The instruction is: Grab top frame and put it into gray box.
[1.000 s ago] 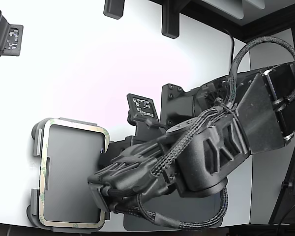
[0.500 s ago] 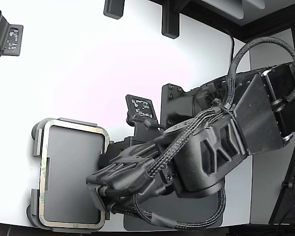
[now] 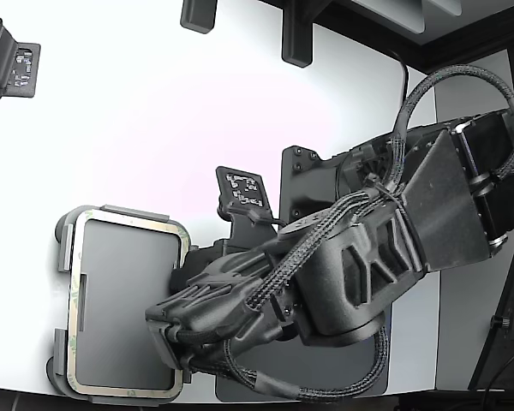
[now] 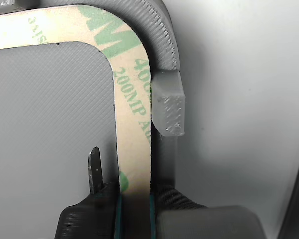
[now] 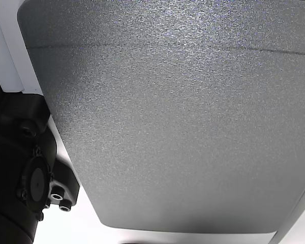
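The top frame (image 3: 130, 221) is a thin cream ring with green marks. It lies flat in the light gray box (image 3: 62, 257) at the exterior view's lower left. My gripper (image 3: 168, 336) sits over the frame's side nearest the arm, close to a corner. In the wrist view the frame's strip (image 4: 132, 124) runs straight in between my gripper's (image 4: 134, 199) two black jaws, which close against its edges. A thin finger tip (image 4: 94, 167) stands just inside the opening. A raised tab of the box (image 4: 168, 107) stands beside the strip.
A dark gray flat mat (image 3: 265, 385) lies under the arm at the front edge and fills the other view (image 5: 173, 112). A black fixture with a marker tag stands at the far left (image 3: 13, 64). White tabletop (image 3: 154, 111) spreads behind the box.
The arm and gripper have shifted slightly toward the exterior view's left, over the frame's edge. The frame and the box have stayed where they were.
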